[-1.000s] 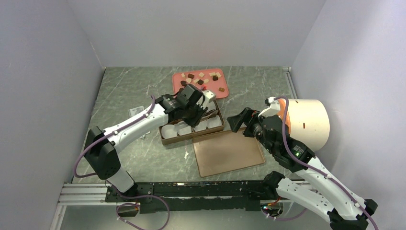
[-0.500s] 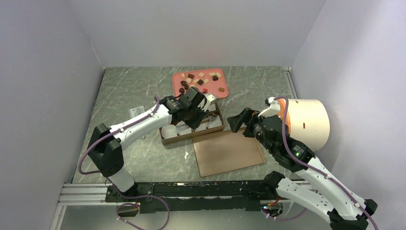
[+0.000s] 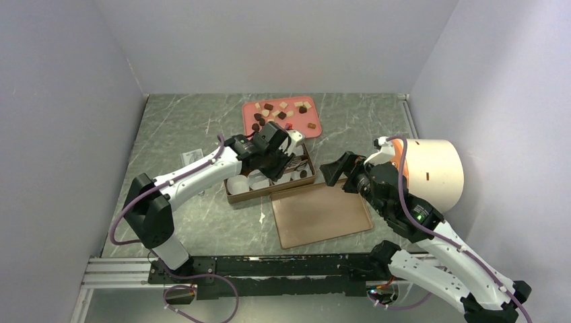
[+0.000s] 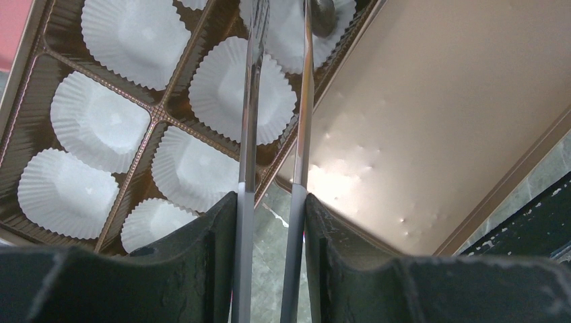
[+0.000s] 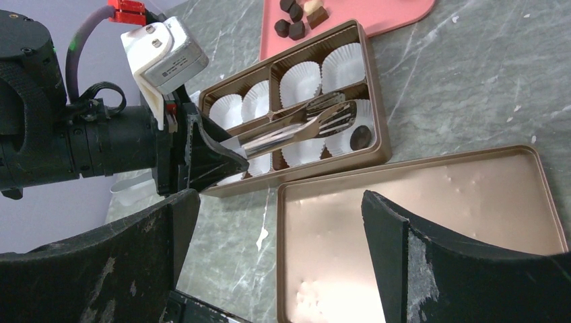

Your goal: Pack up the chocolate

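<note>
Several chocolate pieces, dark, caramel and white, lie on the pink tray at the back; some also show in the right wrist view. One dark chocolate sits in a white paper cup at the near right corner of the brown box; it also shows in the left wrist view. My left gripper is shut on metal tongs held over the box, their tips slightly apart and empty beside that piece. My right gripper is open and empty above the box lid.
The brown lid lies flat in front of the box. The other paper cups in the box are empty. A large white cylinder stands at the right by my right arm. Walls close in on three sides.
My left gripper with the tongs has barely moved over the box. The right arm has not moved.
</note>
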